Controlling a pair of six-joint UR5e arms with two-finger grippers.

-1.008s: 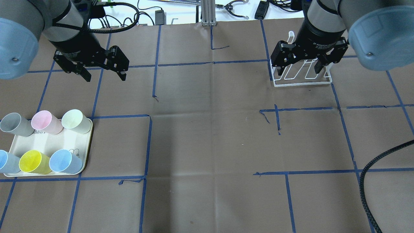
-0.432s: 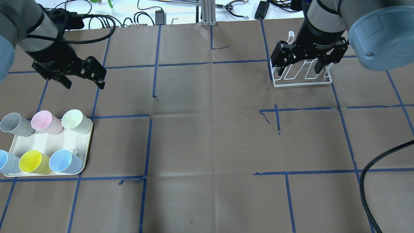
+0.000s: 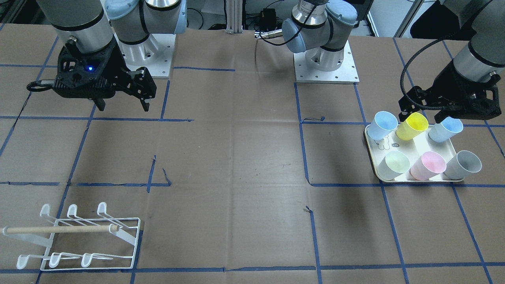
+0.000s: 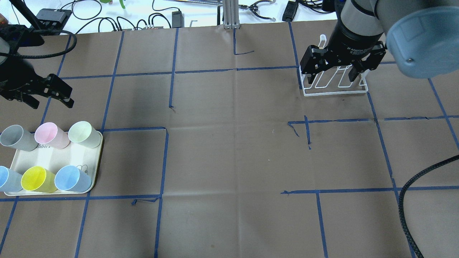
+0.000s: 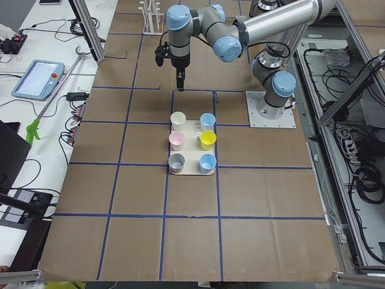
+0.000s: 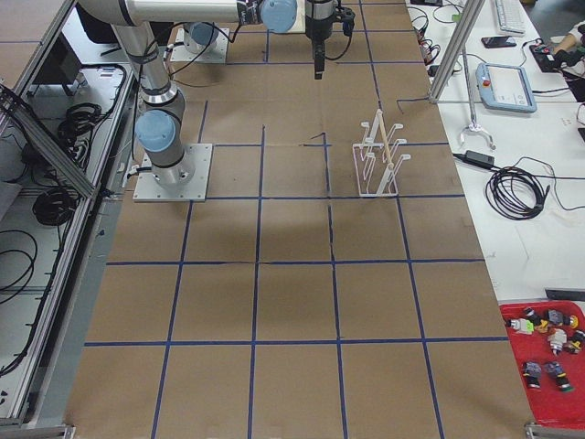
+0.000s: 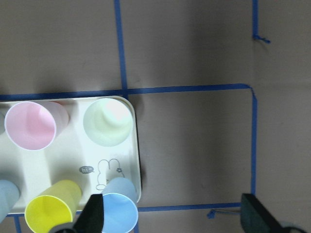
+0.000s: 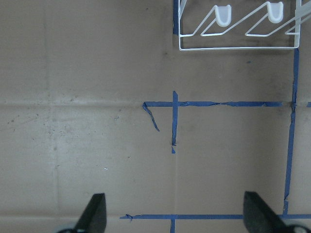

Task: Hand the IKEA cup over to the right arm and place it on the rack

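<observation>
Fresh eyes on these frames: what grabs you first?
The cream tray at the robot's left end of the table, packed with six pastel cups, the yellow cup being the brightest. The left gripper hangs near it, jaws open and empty. Across the table the white wire rack holds no cup, and the right gripper waits apart from it, jaws open.

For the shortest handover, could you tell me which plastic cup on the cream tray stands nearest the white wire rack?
The pale green cup: it alone stands at the cream tray's corner facing the white wire rack.
</observation>
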